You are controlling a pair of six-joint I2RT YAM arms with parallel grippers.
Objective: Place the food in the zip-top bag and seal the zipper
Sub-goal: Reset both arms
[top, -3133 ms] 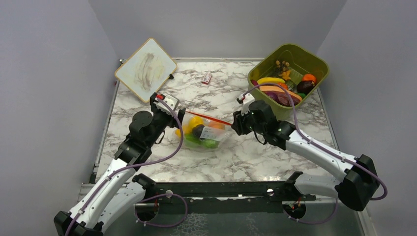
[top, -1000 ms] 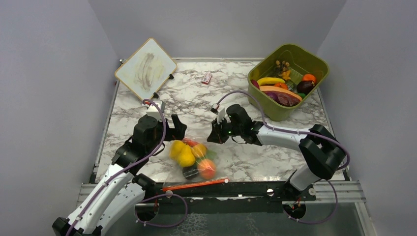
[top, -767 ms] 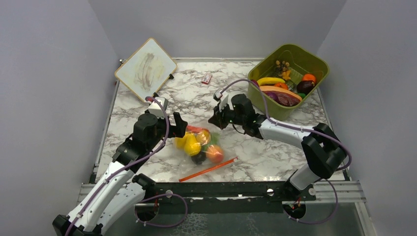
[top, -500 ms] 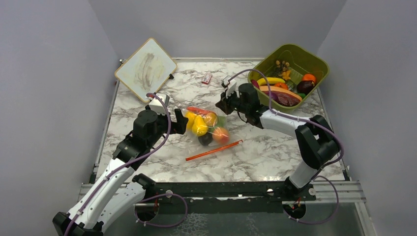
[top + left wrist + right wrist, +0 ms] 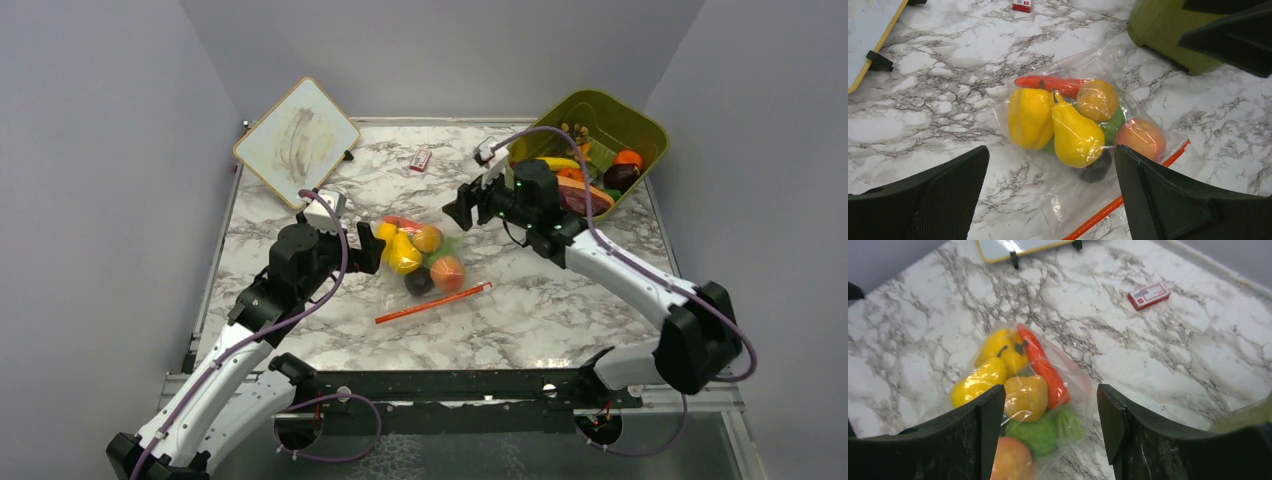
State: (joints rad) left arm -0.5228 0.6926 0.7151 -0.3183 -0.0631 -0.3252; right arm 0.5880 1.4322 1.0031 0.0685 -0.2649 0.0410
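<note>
The bag [image 5: 418, 262] is seen lying flat on the table [image 5: 540, 320], in the middle, between the two arms. Inside it the food [image 5: 1075, 135] is packed close together: a yellow pear, a yellow pepper, a long red one, two orange ones, something green and something dark. So the filling part looks done, or nearly done. Other toy fruits [image 5: 552, 163] are seen in the tub [image 5: 645, 130] at the far right. It cannot be told whether those are meant to go in too.

The zipper [image 5: 432, 302] is laid out as one thin straight line at the near end of the bag. It looks pressed shut, but this cannot be told for sure, because the strip is so small in the pictures.

The left gripper [image 5: 368, 250] is held just beside the bag's left side. Its fingers are spread wide and nothing is held in them. The right gripper [image 5: 462, 212] is held up past the bag's far right side, near the tub. Its fingers are apart too, and nothing is held between them. The bag is not touched by either one.

If the zipper is shut all the way, little is left to be done. If a gap is left, the strip would need to be pinched along its length.
</note>
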